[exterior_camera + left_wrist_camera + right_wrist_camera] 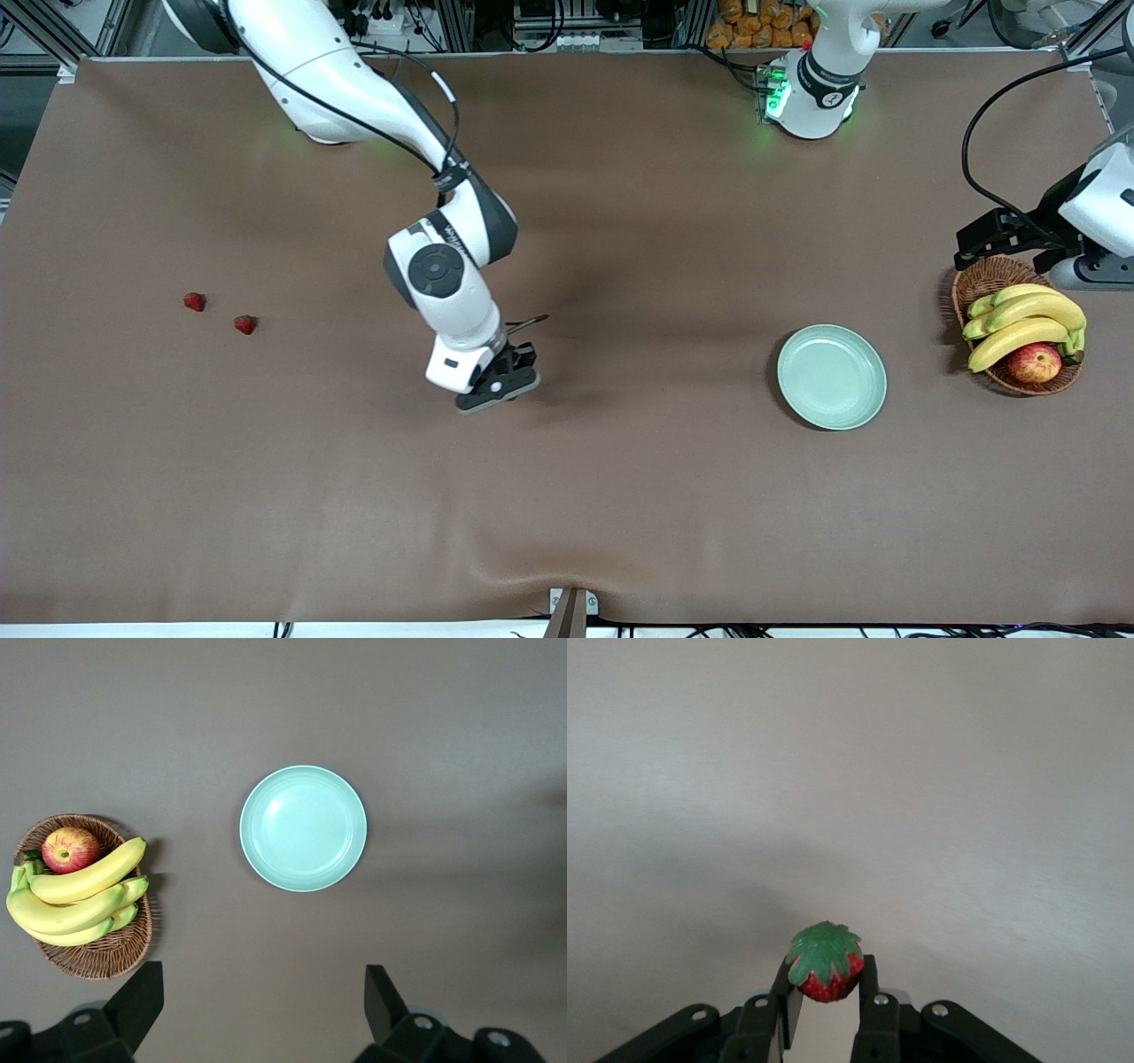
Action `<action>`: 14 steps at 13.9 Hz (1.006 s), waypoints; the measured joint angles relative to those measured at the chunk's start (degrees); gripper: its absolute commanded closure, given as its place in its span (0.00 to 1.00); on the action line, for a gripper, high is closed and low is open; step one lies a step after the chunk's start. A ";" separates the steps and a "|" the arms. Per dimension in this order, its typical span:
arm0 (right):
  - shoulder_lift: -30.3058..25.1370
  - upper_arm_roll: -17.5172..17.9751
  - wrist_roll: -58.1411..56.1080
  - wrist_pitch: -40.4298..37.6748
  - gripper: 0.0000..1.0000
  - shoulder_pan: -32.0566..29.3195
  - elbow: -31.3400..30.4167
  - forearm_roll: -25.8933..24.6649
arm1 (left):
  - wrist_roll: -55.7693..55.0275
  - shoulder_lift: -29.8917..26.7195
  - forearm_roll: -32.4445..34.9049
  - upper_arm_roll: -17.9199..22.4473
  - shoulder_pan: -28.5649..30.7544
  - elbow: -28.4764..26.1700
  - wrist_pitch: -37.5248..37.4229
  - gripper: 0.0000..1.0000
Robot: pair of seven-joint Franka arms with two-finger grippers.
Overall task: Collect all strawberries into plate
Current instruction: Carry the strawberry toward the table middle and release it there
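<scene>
A: Which item lies nearest the front camera?

B: The plate (831, 377): round, shallow, pale mint-green, glossy, with a raised rim. It rests flat on the brown matte surface (620, 496), toward the left arm's end, and holds nothing.

A: Adjacent items?

B: A brown woven wicker basket (983, 282) sits beside the plate, closer to the left arm's end of the surface. It contains a bunch of yellow bananas (1019, 323) and a red-yellow apple (1034, 362).

A: Location of the strawberries?

B: Two strawberries (194, 301) (245, 324), small, red and green-capped, lie on the surface near each other at the right arm's end, well apart from the plate. The held strawberry (825, 963) is in the right end effector (505, 383).

A: Right arm pose?

B: It reaches from its base over the middle of the surface, wrist bent downward. The fingers are pressed together, pinching the berry's red body, leafy cap outward.

A: Left arm?

B: It waits. The left end effector (261, 1014) hangs high over the basket's end of the surface, fingers spread wide, gripping nothing.
</scene>
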 measured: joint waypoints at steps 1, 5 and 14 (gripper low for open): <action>0.65 0.01 0.01 0.42 1.00 0.93 0.60 0.00 | 0.00 0.00 0.00 0.00 0.01 -0.02 -0.13 0.00; 3.72 0.02 0.01 2.61 1.00 4.13 3.47 0.00 | 0.00 0.00 0.00 0.05 0.09 -0.04 -0.70 0.00; 9.24 0.00 1.76 2.67 1.00 11.49 7.86 0.02 | 0.00 0.00 0.00 0.18 0.31 -0.04 -1.19 0.00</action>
